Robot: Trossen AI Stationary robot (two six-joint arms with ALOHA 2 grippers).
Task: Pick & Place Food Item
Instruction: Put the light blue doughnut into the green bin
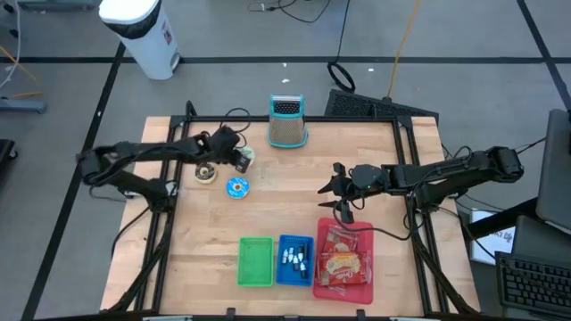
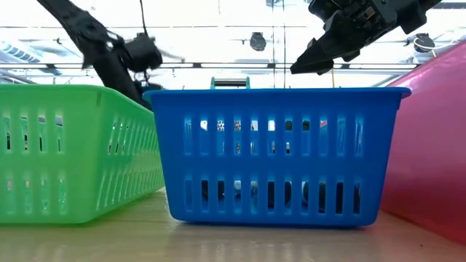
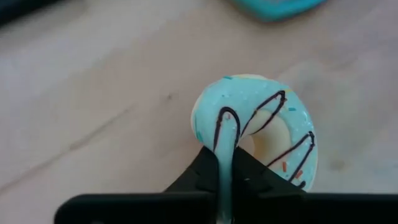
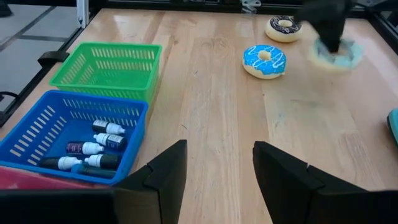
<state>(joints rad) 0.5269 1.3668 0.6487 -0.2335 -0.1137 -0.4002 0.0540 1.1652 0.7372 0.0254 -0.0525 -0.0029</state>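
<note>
A pale teal donut with dark stripes (image 3: 261,124) is at the table's far left, and my left gripper (image 3: 225,163) is shut on it; the high view shows this gripper (image 1: 243,160) there too. A blue donut (image 1: 236,187) and a chocolate donut (image 1: 206,174) lie flat on the wood nearby. My right gripper (image 1: 335,192) hovers open above the table's middle right with nothing between its fingers (image 4: 161,177). My left gripper pinches the teal donut's rim (image 3: 225,134) on the side nearest the arm, between its two fingers. The icing there is squeezed into a thin strip. The fingers slant down from the table's left. The donut sits tilted; I cannot tell whether its far rim (image 3: 249,84) is off the wood.
Green (image 1: 255,261), blue (image 1: 295,259) and red (image 1: 343,263) baskets stand in a row at the near edge; the blue one holds small bottles (image 4: 93,146), the red one snack packets. A teal mesh container (image 1: 286,120) stands at the far edge.
</note>
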